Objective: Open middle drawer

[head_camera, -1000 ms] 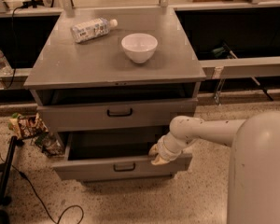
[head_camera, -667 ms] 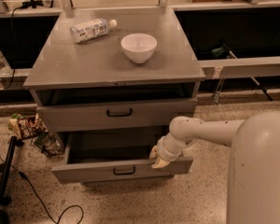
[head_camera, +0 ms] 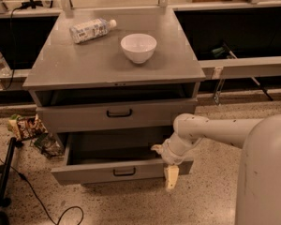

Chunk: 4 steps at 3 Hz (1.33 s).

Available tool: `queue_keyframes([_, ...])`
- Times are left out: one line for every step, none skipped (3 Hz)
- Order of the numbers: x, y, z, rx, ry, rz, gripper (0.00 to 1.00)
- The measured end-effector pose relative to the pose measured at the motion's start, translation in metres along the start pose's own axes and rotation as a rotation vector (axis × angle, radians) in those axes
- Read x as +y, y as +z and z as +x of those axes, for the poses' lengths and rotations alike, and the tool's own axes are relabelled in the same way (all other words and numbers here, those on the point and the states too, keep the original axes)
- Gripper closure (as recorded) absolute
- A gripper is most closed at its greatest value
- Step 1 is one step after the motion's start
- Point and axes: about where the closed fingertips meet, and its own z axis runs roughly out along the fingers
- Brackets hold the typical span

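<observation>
The grey cabinet (head_camera: 75, 69) has an upper drawer (head_camera: 84, 118) with a black handle, its front standing slightly out. Below it, the middle drawer (head_camera: 93, 172) is pulled out towards me. Its plain grey interior shows, and a small black handle (head_camera: 124, 171) sits at the centre of its front. My gripper (head_camera: 168, 167), on a white arm (head_camera: 210, 128) coming from the right, is at the right end of this drawer's front, against its front corner. No drawer below it is visible.
A white bowl (head_camera: 138, 47) and a lying plastic bottle (head_camera: 91, 29) rest on the cabinet top. Snack bags (head_camera: 25, 125) lie on the floor at left, next to a black stand foot (head_camera: 4, 172) and a cable (head_camera: 42, 205). A metal rail (head_camera: 243, 67) runs at right.
The middle drawer has slid further out towards me. My gripper has moved up and forward at its right front corner.
</observation>
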Motion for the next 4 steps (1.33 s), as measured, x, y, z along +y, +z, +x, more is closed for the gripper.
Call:
queue_keyframes([-0.007, -0.013, -0.008, 0.003, -0.018, 0.007, 0.31])
queue_keyframes([-0.025, -0.022, -0.010, 0.023, -0.034, 0.059, 0.56])
queue_keyframes([-0.043, -0.043, -0.003, 0.062, -0.046, 0.128, 0.80])
queue_keyframes([-0.055, -0.049, -0.003, 0.065, -0.061, 0.179, 0.99])
